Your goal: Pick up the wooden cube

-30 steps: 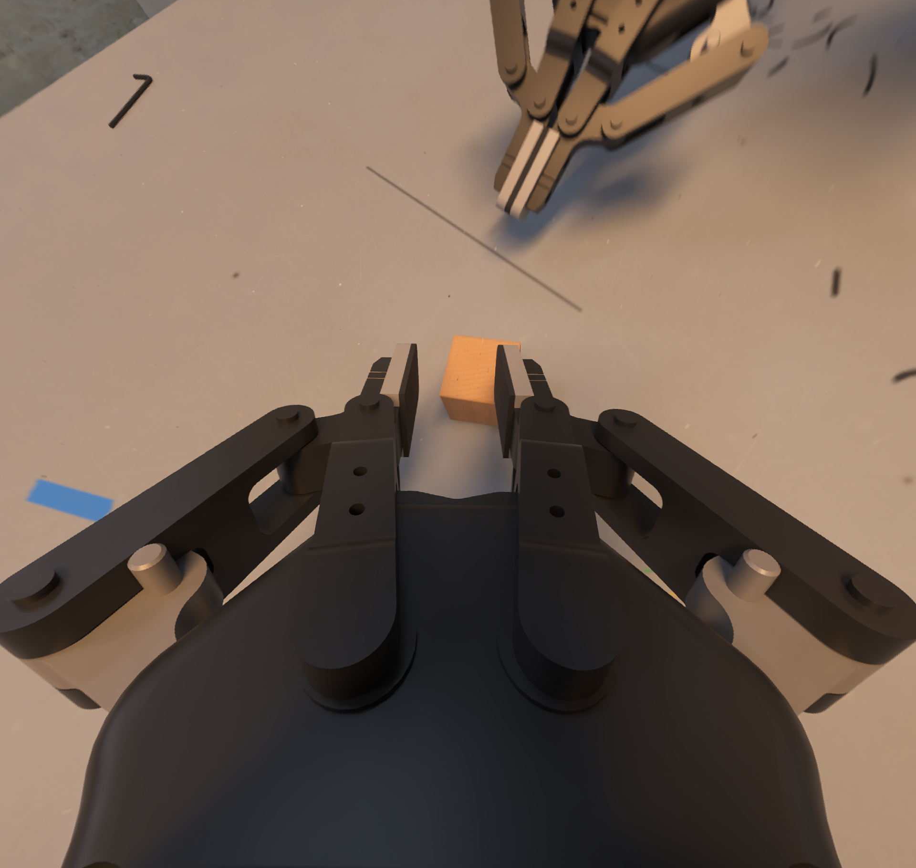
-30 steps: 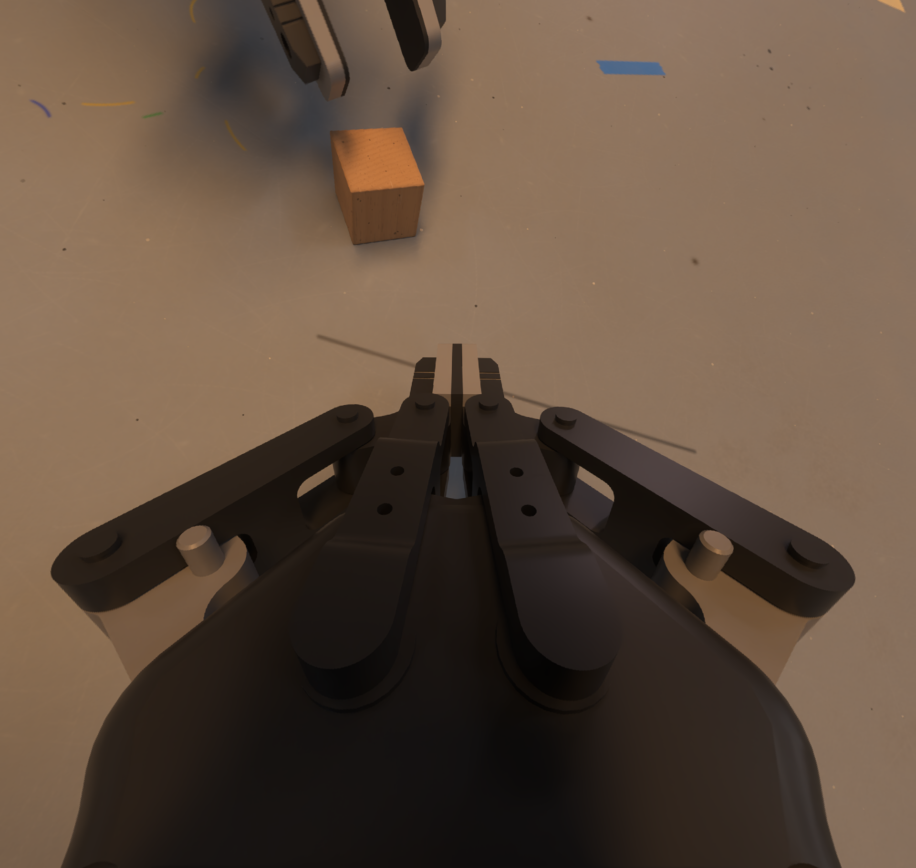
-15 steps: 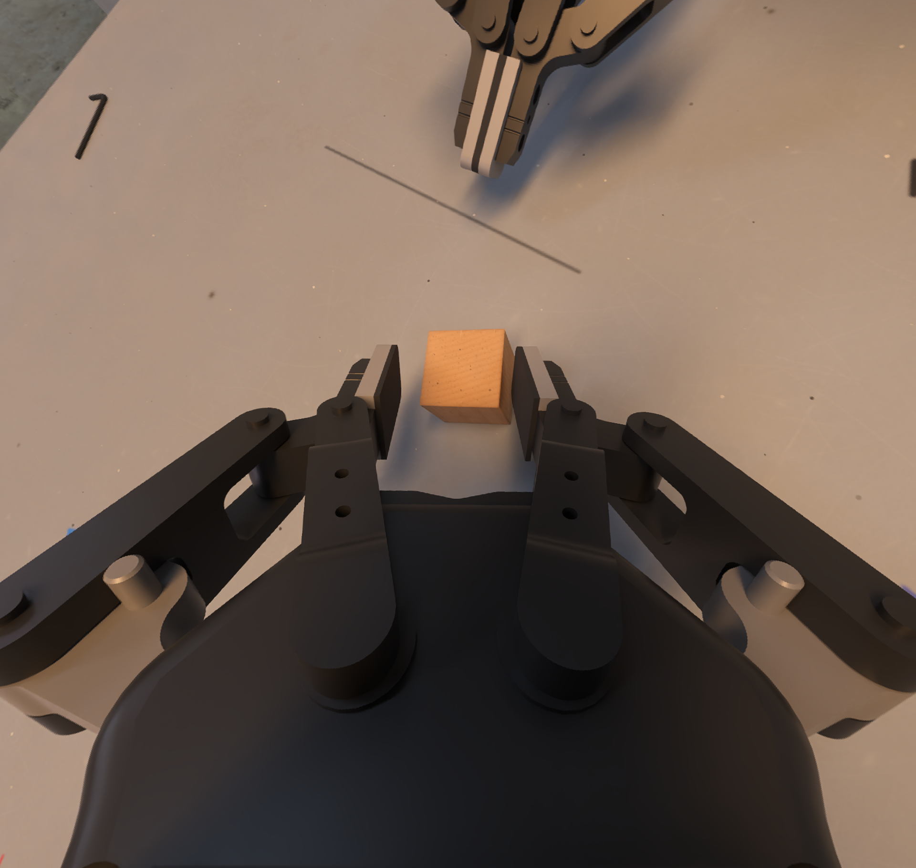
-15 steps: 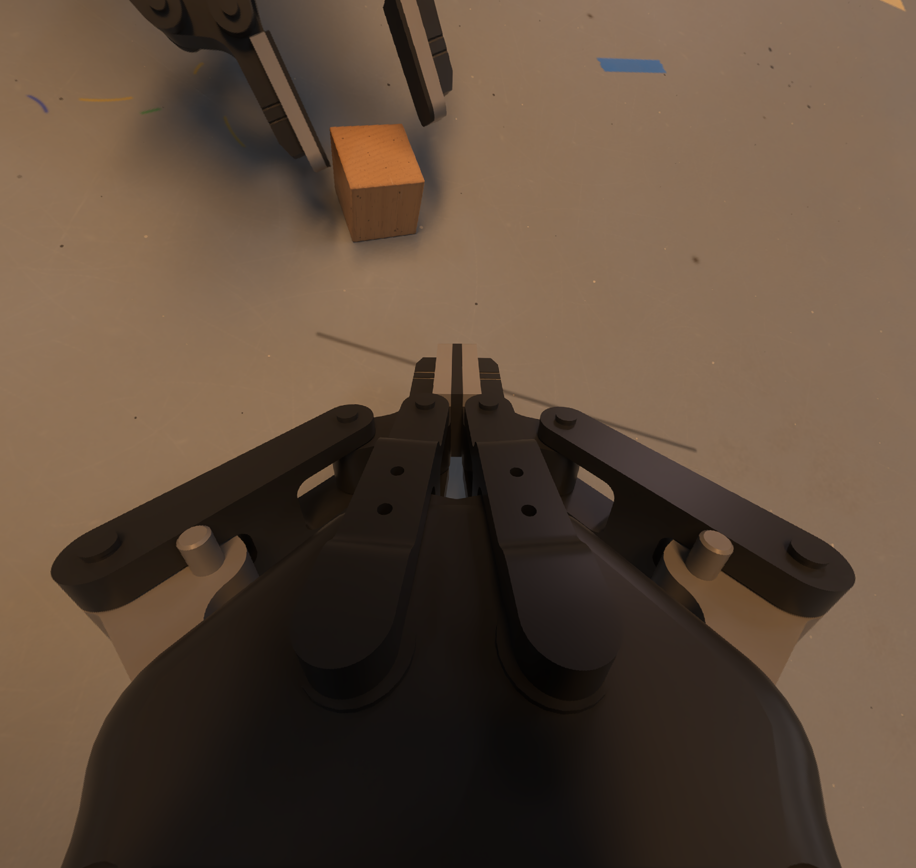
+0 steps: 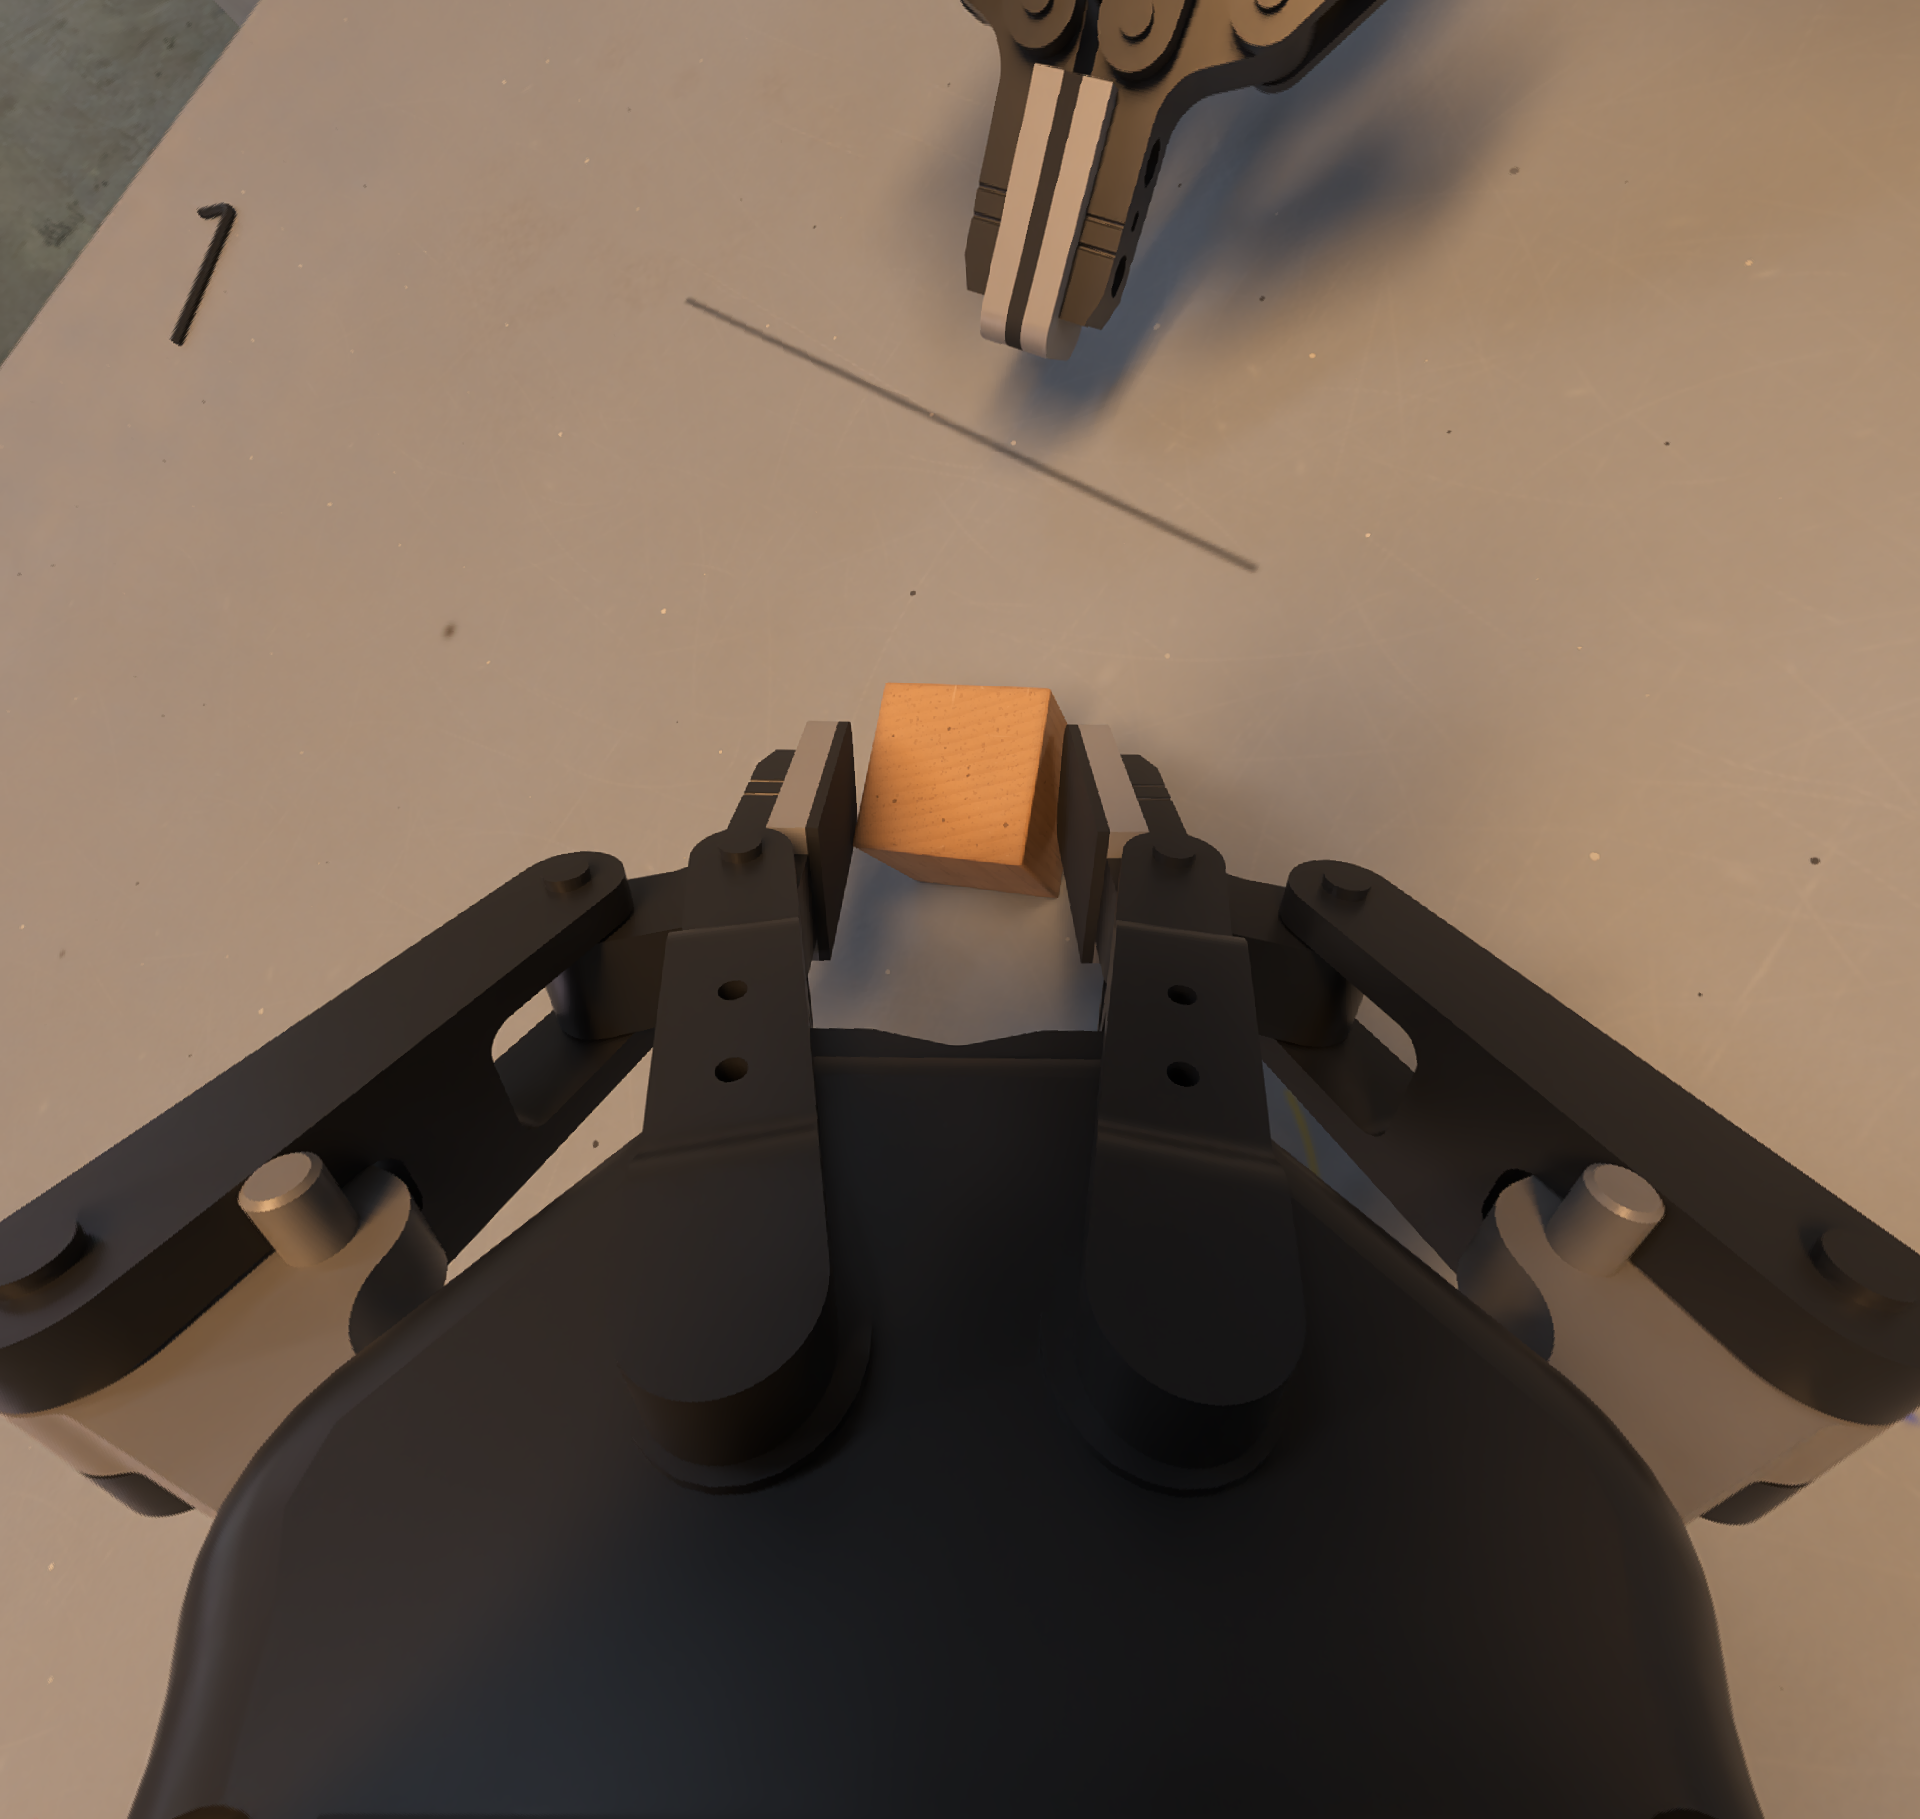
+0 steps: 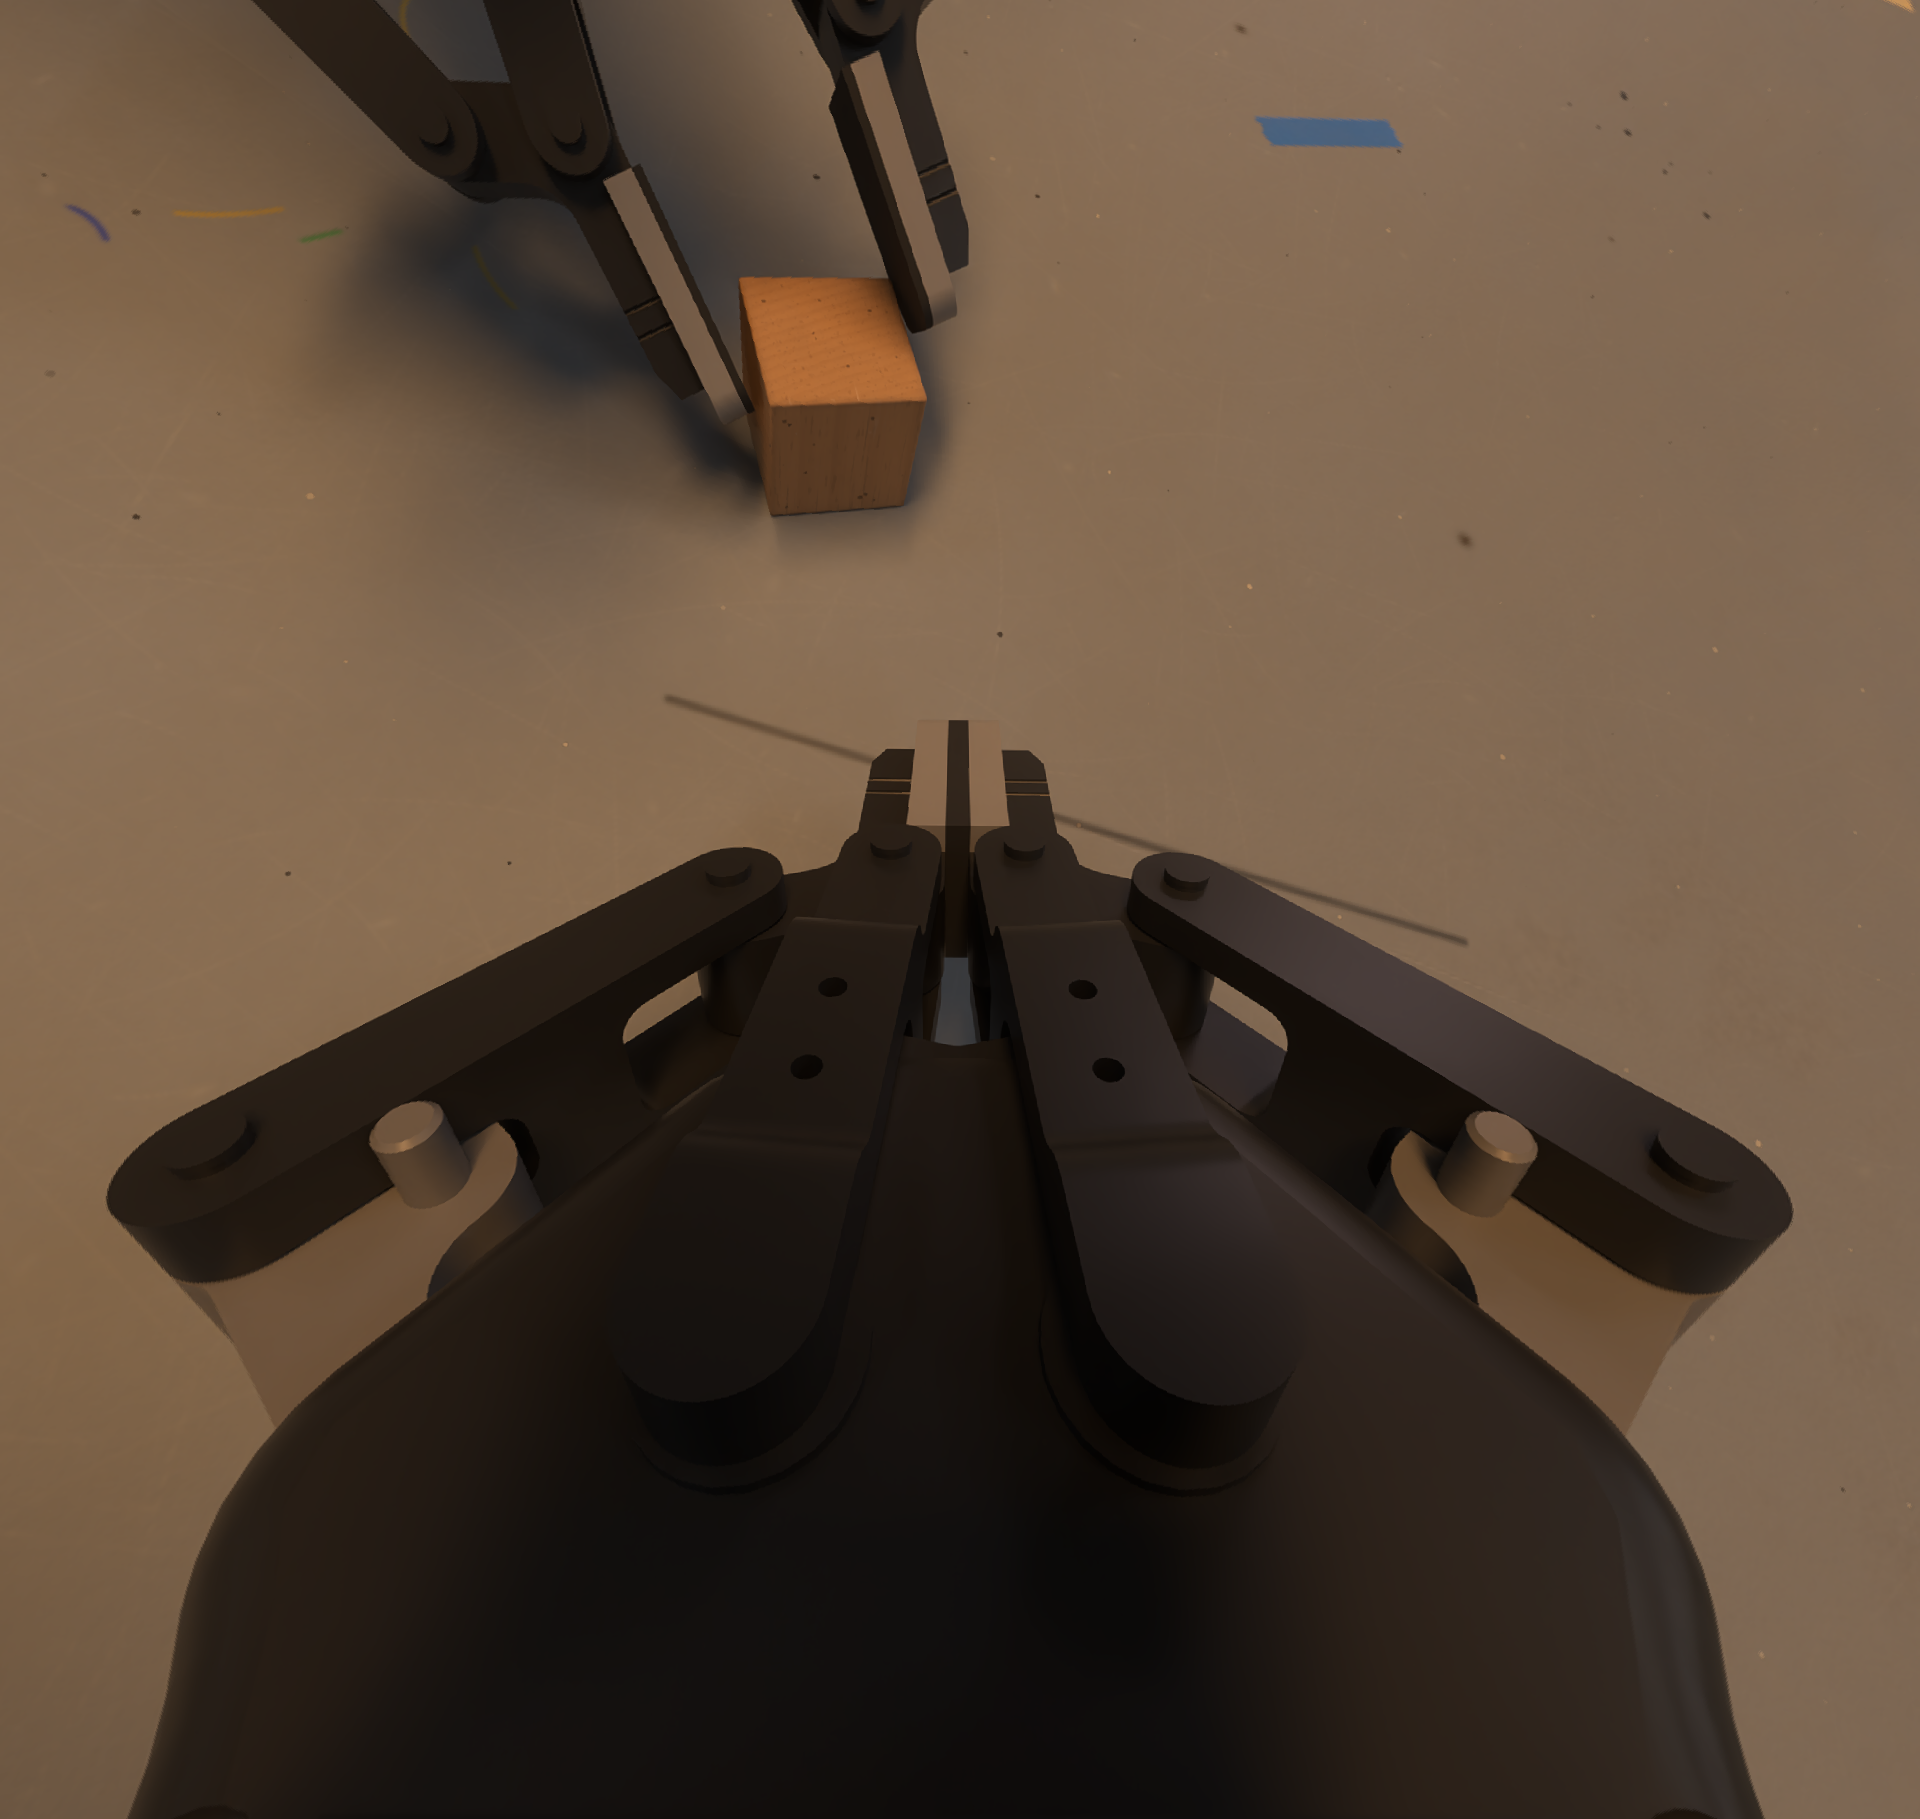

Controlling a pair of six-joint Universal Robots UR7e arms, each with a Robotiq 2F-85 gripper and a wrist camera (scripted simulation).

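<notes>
The wooden cube rests on the grey table, between the fingers of my left gripper. The jaws have closed in on it and both pads lie against its sides. The right wrist view shows the cube standing on the table with the left gripper's fingers straddling it from above. My right gripper is shut and empty, hovering low over the table a short way from the cube. It also shows in the left wrist view, beyond the cube.
A thin dark line crosses the table between the two grippers. A black hex key lies near the table's left edge, with floor beyond it. A blue tape strip lies far right of the cube.
My left gripper has come down around the cube and its jaws have narrowed onto the cube's sides. The cube has turned slightly. The right gripper has stayed still and shut.
</notes>
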